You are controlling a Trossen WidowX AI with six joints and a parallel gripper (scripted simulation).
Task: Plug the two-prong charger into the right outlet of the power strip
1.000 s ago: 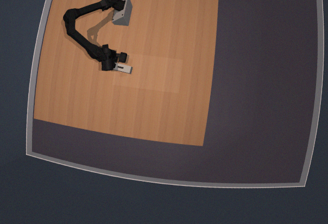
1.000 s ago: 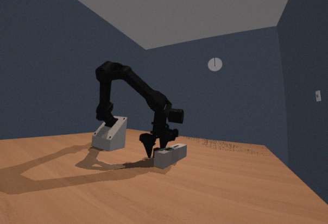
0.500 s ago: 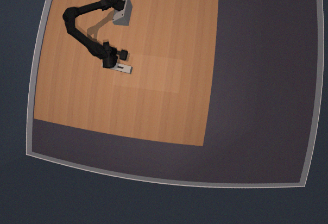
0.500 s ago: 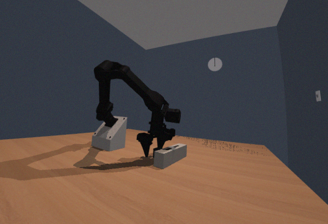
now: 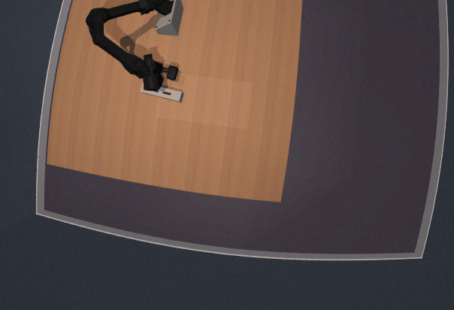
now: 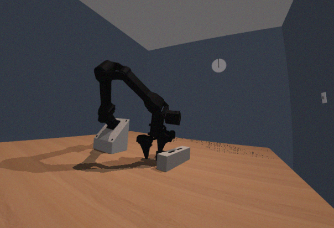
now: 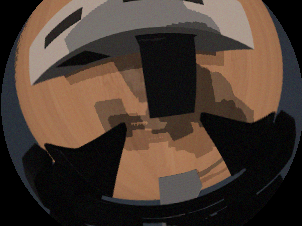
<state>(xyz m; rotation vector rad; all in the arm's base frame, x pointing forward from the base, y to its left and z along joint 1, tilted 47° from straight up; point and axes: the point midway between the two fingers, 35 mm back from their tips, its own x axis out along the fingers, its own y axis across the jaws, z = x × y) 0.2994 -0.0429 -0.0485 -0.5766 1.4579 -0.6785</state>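
- The hand is spread wide and holds nothing. It points down at the tabletop, just beside the strip on the side away from the exterior camera.
- The charger shows plainly only in my wrist view, as a dark block on the tabletop. It lies ahead of the open fingers and up against the strip's near edge (plugged in, touching or just short of it, I cannot tell).
- Done so far: I cannot tell whether the hand has only lined up with the charger, or has already pushed it into the right outlet and let go. The hand is open and not closed on it.
- Left to do: if the charger is in, only move the hand clear. If it is not, grasp the charger, turn the prongs to the right outlet and push both in straight past the shutter.
- The strip's top face shows only dark, unfilled openings, but that does not settle whether the charger is plugged in at the near edge.
- Count of the task's things: one charger, one strip, and two dark openings on its top in both the exterior and wrist views (finer slots are too small to tell).
- Count of the rig: one arm, one hand with two fingers, one grey wedge base.
- Count of the room: one clock, one wall plate.
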